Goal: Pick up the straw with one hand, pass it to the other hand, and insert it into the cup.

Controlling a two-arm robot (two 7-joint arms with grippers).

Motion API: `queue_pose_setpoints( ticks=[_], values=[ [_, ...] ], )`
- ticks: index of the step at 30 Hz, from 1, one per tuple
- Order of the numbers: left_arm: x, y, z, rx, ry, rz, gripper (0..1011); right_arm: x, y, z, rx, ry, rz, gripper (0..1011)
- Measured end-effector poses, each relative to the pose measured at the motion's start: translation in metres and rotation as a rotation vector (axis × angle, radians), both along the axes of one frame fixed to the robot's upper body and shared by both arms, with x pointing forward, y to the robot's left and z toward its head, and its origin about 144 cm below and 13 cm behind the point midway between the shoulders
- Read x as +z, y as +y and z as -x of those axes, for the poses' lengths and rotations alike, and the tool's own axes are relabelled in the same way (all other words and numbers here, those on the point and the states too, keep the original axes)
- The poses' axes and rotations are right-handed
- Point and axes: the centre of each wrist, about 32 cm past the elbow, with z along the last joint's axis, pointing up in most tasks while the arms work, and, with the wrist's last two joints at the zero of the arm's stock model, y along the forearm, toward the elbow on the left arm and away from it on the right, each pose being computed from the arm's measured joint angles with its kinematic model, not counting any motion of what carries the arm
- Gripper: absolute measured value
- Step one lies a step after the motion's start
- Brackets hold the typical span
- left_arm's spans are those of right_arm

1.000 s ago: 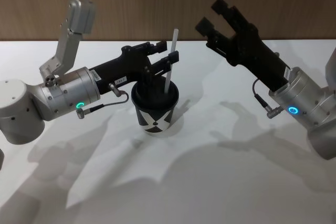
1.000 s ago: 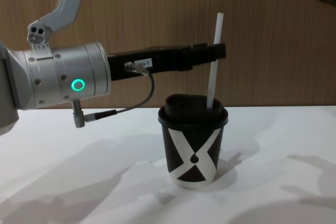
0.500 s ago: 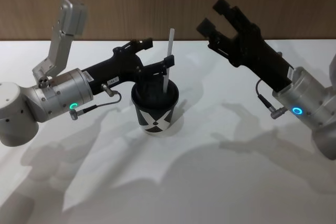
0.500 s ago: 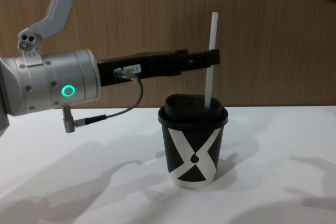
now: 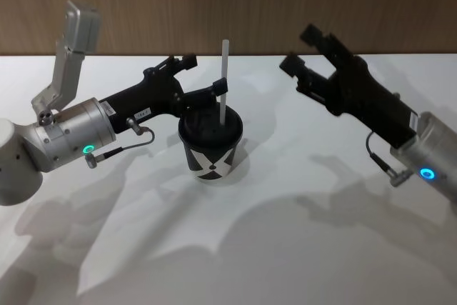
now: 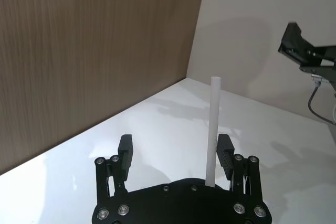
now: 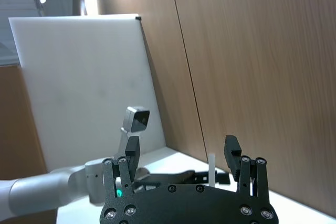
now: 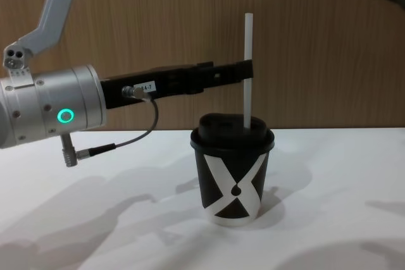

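Observation:
The white straw (image 5: pixel 223 80) stands upright in the domed lid of the black cup (image 5: pixel 210 146) with the white X, at the table's middle. My left gripper (image 5: pixel 206 73) reaches in from the left above the lid and is open. In the left wrist view the straw (image 6: pixel 213 129) rises close against the inner side of one finger (image 6: pixel 225 153), with the left gripper (image 6: pixel 175 151) spread wide. The chest view shows the straw (image 8: pixel 247 71), the cup (image 8: pixel 232 172) and the left gripper (image 8: pixel 240 71) level with the straw's upper half. My right gripper (image 5: pixel 303 48) hangs open, up to the right.
A white table (image 5: pixel 285 248) lies under everything, with a wooden wall (image 5: pixel 214 5) behind it. The right wrist view looks past the right gripper (image 7: pixel 181 149) at the left arm (image 7: pixel 52 192) and the straw (image 7: pixel 212 162). A grey cable (image 8: pixel 120 145) loops under the left wrist.
My left arm has drawn back to the left. The straw has gone from leaning to upright in the lid. The right arm has moved off to the right and lower.

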Motion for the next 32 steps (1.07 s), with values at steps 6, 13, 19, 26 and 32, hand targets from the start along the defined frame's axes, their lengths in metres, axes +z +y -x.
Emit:
queue_pose_setpoints(
  ticks=[6,13,19,26,32],
  values=[
    [-0.001,0.003,0.003,-0.004,-0.002,0.012,1003,-0.005,-0.007,0.015,0.015,0.056,0.032,1001],
    [0.001,0.003,0.01,-0.012,-0.015,0.025,1003,-0.013,-0.015,0.029,0.045,0.125,0.078,1001],
    [0.003,0.001,0.017,-0.016,-0.026,0.035,1003,-0.02,-0.021,0.04,0.074,0.162,0.105,1001],
    [0.004,0.0,0.03,0.001,-0.042,0.043,1003,-0.024,-0.026,0.048,0.095,0.18,0.118,1001],
    [0.005,0.002,0.041,0.03,-0.065,0.042,1003,-0.026,-0.03,0.053,0.107,0.188,0.124,1001]
  ],
)
